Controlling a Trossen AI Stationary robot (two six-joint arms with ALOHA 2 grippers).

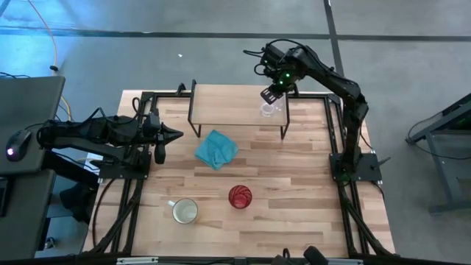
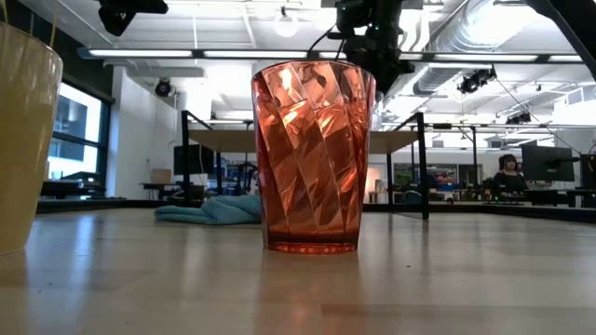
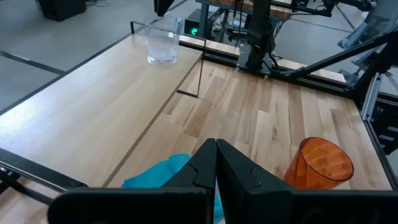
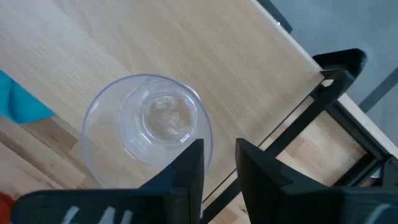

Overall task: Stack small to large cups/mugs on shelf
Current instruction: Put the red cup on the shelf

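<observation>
Here your counter point(image 1: 294, 221) carries the shelf point(image 1: 228, 103) at its far edge, with the teal cloth point(image 1: 216, 149) just in front of it, and nearer you the cream mug point(image 1: 185, 211) and red tumbler point(image 1: 240, 196) stand apart. The right tool point(image 1: 271, 94) hangs over the clear glass cup point(image 1: 268, 110) on the shelf's right end, fingers slightly parted and empty. The left tool point(image 1: 175, 135) waits clenched at the counter's left; the mug is cut off in the low view.

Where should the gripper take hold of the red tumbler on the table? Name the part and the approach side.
Grip the red tumbler at its rim, one finger inside and one outside, coming straight down from above. It stands upright with its mouth open upward, apart from the cream mug, and has no handle. The walls taper and are ridged, so a side grasp would likely slip more.
</observation>
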